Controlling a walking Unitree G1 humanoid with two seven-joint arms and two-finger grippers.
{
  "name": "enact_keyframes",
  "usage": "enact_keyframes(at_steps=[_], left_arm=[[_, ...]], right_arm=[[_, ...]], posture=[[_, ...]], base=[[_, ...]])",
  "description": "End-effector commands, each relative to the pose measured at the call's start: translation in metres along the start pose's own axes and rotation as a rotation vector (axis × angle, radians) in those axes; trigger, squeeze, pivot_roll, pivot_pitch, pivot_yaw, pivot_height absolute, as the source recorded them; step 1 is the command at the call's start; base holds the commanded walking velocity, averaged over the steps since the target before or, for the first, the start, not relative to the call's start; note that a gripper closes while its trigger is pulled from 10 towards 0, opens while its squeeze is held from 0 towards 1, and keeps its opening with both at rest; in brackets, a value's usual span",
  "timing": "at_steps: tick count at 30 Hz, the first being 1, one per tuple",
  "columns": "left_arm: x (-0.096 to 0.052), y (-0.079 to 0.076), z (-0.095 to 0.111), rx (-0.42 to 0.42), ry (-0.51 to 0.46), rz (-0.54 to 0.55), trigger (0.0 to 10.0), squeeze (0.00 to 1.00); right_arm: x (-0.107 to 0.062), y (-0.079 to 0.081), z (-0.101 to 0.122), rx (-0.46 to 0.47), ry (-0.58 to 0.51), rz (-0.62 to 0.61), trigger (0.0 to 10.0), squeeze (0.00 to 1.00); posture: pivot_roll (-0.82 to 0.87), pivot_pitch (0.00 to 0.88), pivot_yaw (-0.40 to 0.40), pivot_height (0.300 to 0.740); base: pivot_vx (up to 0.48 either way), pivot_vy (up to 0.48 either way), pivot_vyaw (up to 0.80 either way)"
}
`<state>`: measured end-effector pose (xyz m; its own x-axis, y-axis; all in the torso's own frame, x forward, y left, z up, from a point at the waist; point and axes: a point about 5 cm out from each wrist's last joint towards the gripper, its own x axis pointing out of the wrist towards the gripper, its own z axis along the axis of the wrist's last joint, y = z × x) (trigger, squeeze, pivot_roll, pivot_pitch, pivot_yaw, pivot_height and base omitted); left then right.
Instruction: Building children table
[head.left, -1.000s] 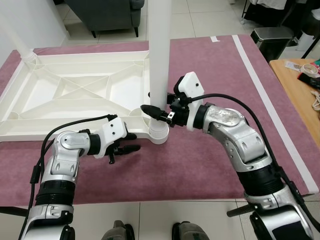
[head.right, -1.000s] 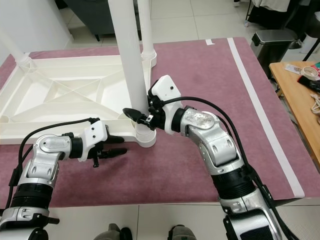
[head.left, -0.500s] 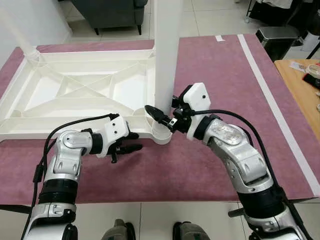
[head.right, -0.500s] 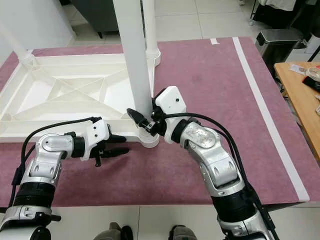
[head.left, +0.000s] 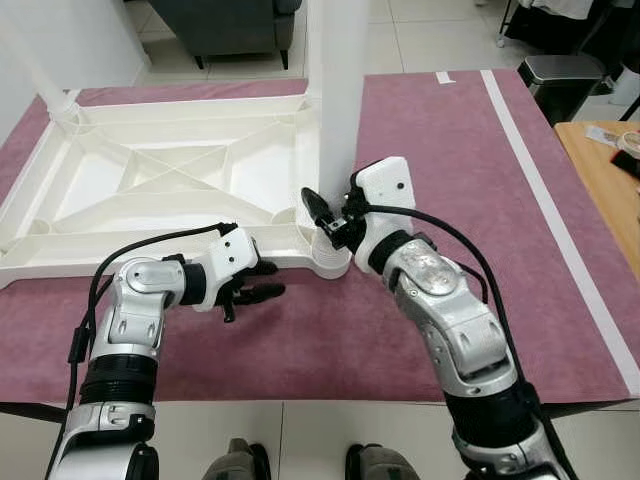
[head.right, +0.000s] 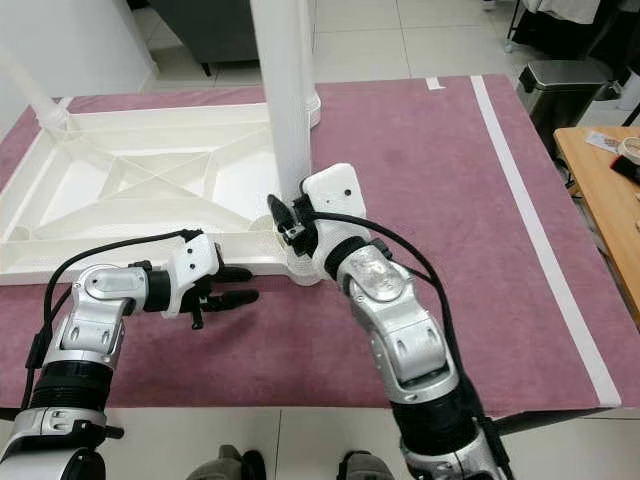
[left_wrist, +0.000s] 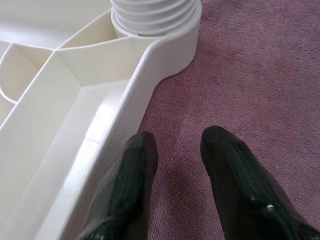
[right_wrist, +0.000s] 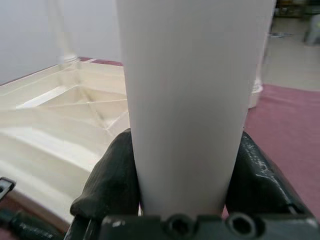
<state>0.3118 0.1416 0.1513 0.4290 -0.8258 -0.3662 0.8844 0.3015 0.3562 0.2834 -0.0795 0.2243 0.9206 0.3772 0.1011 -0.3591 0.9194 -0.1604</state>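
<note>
Nearest to us, the left gripper (head.left: 262, 281) hovers low over the maroon rug (head.left: 420, 130), its 2 black fingers (left_wrist: 131, 170) spread apart with nothing between them, just beside the front edge of the upturned white tabletop (head.left: 150, 190). Our left wrist view shows one finger close against the tabletop's rim and the other over bare carpet. Just beyond, at the tabletop's near right corner, our right gripper (head.left: 330, 215) is clamped on the white table leg (head.left: 337, 110), which stands upright in the ribbed corner socket (left_wrist: 152, 12); our right wrist view shows 1 black finger pressed on each side of the leg. A second leg (head.right: 35, 95) rises from the tabletop's far left corner, and a third stands at the far right corner, mostly hidden behind the held one. The tabletop lies underside up on the rug, its ribbed bracing exposed. Farther off, we see a white stripe (head.left: 545, 180) running along the rug's right side, a wooden surface (head.left: 605, 165) at the right edge, a dark bin (head.left: 560, 80) and a grey armchair (head.left: 225, 20) on the tiled floor.
</note>
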Motion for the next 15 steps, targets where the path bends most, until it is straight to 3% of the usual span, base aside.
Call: enact_keyframes(at_steps=[1, 5, 15], left_arm=[[-0.007, 0.021, -0.007, -0.022, 0.029, 0.455, 10.0, 0.0], [-0.005, 0.025, -0.005, -0.036, 0.02, 0.461, 10.0, 0.0], [0.001, 0.035, 0.004, -0.07, -0.005, 0.482, 10.0, 0.0]], right_arm=[[-0.015, -0.024, -0.067, 0.002, 0.35, -0.212, 10.0, 0.0], [-0.024, -0.023, -0.067, 0.04, 0.323, -0.308, 10.0, 0.0], [-0.039, -0.024, -0.07, 0.019, 0.344, -0.448, 10.0, 0.0]], posture=[[-0.09, 0.166, 0.111, 0.74], [-0.09, 0.167, 0.118, 0.74], [-0.1, 0.171, 0.126, 0.74]], base=[[0.0, 0.0, 0.0], [0.0, 0.0, 0.0], [0.0, 0.0, 0.0]])
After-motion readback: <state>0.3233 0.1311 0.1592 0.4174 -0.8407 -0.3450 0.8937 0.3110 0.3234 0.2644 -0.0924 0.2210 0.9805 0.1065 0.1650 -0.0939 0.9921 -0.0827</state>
